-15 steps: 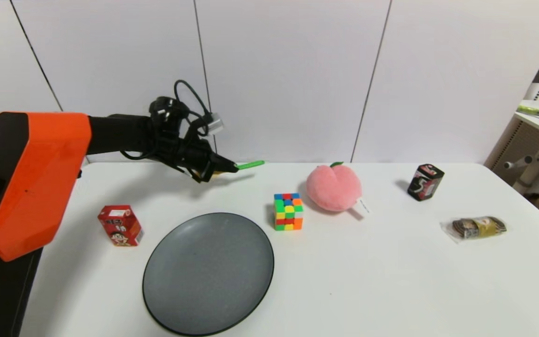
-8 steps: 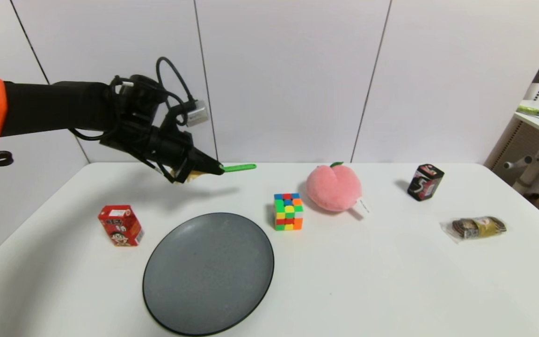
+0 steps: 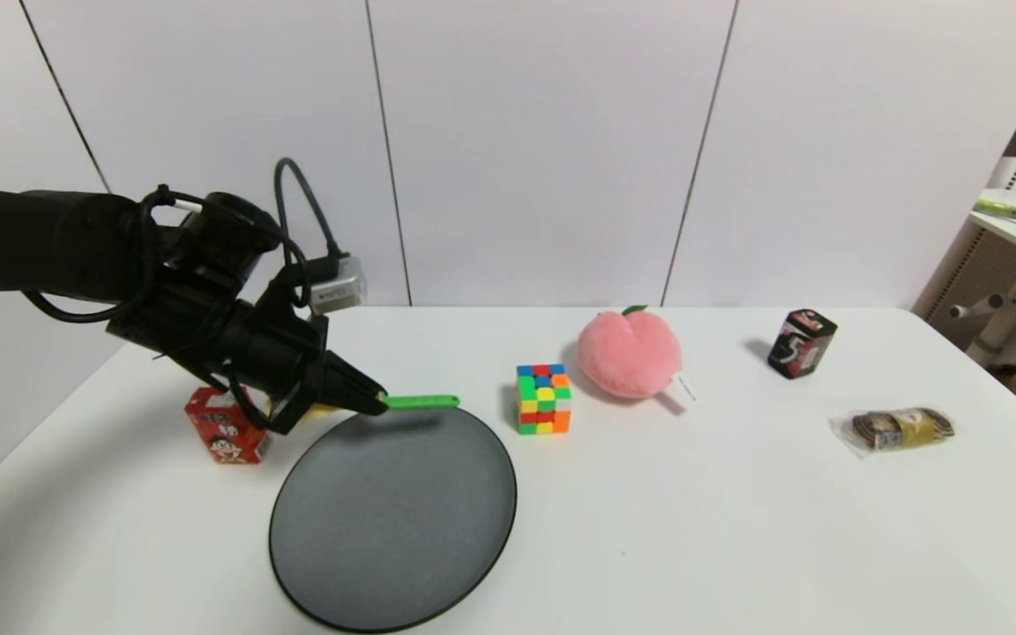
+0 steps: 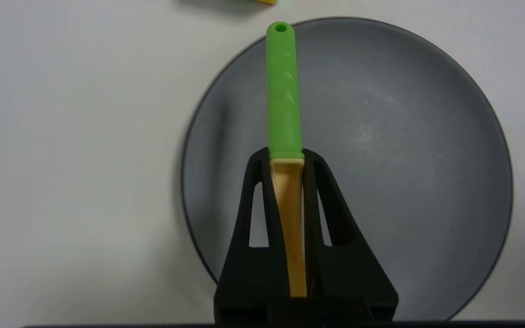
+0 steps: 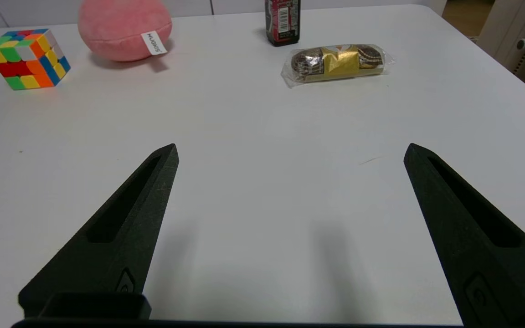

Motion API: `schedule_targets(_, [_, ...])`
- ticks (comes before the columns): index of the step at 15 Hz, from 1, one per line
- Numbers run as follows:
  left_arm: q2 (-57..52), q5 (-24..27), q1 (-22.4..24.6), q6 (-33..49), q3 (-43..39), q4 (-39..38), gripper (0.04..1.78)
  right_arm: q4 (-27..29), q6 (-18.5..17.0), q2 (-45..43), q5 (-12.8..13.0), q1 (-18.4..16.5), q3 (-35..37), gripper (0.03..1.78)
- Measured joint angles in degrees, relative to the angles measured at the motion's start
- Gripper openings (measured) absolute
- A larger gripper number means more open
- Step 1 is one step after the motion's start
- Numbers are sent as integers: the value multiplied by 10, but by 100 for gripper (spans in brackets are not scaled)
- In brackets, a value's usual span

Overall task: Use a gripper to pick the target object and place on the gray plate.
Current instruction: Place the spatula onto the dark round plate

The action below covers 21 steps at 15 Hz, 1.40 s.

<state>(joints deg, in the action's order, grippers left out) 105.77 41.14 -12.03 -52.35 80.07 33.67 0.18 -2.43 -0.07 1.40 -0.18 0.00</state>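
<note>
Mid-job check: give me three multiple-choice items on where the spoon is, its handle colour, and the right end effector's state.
1. The target object is: A) over the gray plate B) beside the plush peach C) on the table
2. Its handle is: A) red B) green C) blue
3. The right end effector is: A) shut B) gripping the cube C) open

A: the left wrist view shows it held by the left end effector above the plate.
B: the handle is bright green.
C: its fingers stand wide apart, empty.

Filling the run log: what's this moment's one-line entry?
left end effector shut on spoon | above plate | right end effector open, idle
</note>
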Motion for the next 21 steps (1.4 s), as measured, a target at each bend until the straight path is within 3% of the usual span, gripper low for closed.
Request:
schedule_targets(5, [-18, -5, -22, -16, -62, -4, 16, 0, 0, 0, 0, 0, 0, 171])
schedule_targets(11, [12, -1, -51, -11, -67, -57, 16, 0, 0, 0, 0, 0, 0, 171])
schedule_targets(21, [30, 11, -54, -10, -71, -62, 16, 0, 0, 0, 0, 0, 0, 171])
